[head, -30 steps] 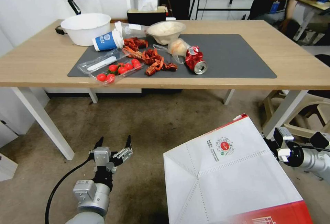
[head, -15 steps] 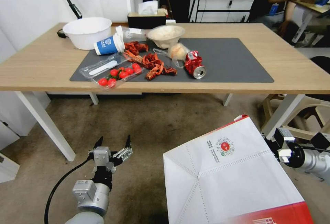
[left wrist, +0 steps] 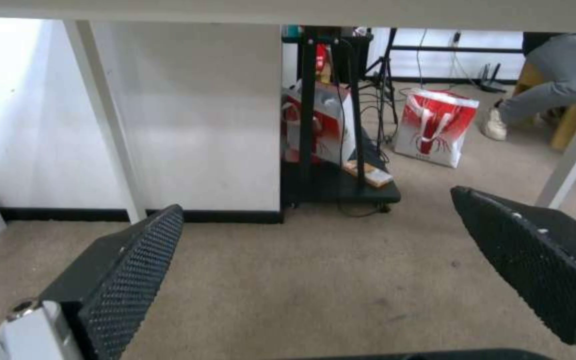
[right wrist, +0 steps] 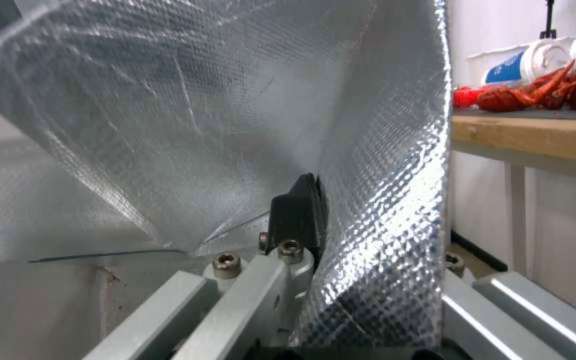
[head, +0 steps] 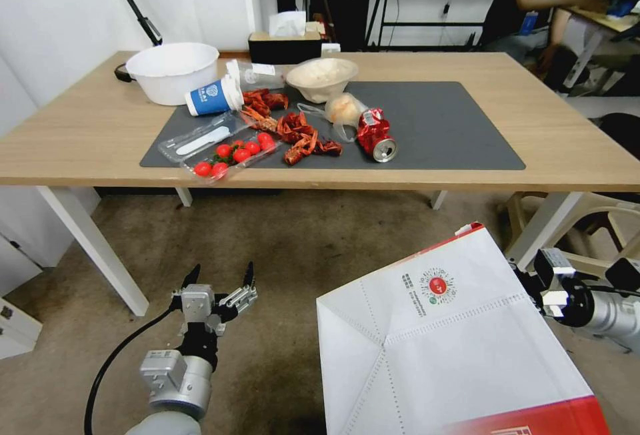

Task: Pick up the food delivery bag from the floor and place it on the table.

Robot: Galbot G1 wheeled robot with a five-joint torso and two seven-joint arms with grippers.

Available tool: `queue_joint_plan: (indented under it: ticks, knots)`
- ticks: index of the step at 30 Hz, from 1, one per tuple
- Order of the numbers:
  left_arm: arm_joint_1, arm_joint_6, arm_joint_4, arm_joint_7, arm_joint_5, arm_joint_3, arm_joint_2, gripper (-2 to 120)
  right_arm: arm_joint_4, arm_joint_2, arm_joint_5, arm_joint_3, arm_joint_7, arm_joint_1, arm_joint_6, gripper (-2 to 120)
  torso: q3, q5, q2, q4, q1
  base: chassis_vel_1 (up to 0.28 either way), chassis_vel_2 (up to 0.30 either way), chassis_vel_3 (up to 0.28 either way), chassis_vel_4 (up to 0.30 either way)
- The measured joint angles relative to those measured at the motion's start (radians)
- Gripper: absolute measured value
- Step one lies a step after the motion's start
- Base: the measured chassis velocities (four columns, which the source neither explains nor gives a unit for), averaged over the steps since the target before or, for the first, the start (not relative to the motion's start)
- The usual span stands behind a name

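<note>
Light-wood surface [head: 80,135] on white legs spanned the head view, carrying a dark grey mat [head: 440,125] whose right third was bare. Compared with the frames from a second before, the whole surface sat lower in the picture while the bag and both arms kept their places relative to the camera; judged as the robot's own motion, most likely torso rising, not a move of the things.

Food delivery bag [head: 440,341] was held tilted at lower right, white side with round red logo [head: 436,283] facing up, apparently clear of the floor [head: 300,248]. Right end effector [head: 543,288] was at the bag's upper right edge; in the right wrist view one dark finger [right wrist: 298,210] pressed against the silver foil lining [right wrist: 188,125], so it was closed on the bag's wall. Bag was not yet above the surface edge; judged lift under way, placement not yet done.

Left end effector [head: 220,285] hung low over the floor, fingers spread wide and holding nothing; in the left wrist view both pads [left wrist: 128,270] stood well apart.

White basin beside the mat; on the left half of the mat: tipped blue cup [head: 212,97], tray of cherry tomatoes [head: 233,153], crayfish shells [head: 297,131]; bowl [head: 321,78] near its middle, crushed red can [head: 375,135] right of the middle. Near table leg [head: 550,225] and a chair [head: 600,211] stood close to the bag's path.
</note>
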Motion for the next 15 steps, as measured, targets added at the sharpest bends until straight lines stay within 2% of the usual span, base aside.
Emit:
queue_joint_plan:
  ticks: [15]
  knots:
    - [0.004,0.000,-0.001,0.005,0.001,0.000,0.002,100,0.008,-0.011,0.002,0.011,0.001,-0.011,0.000,0,0.038,0.0000,0.063,0.0000,0.025,0.000,0.000,0.000,0.000]
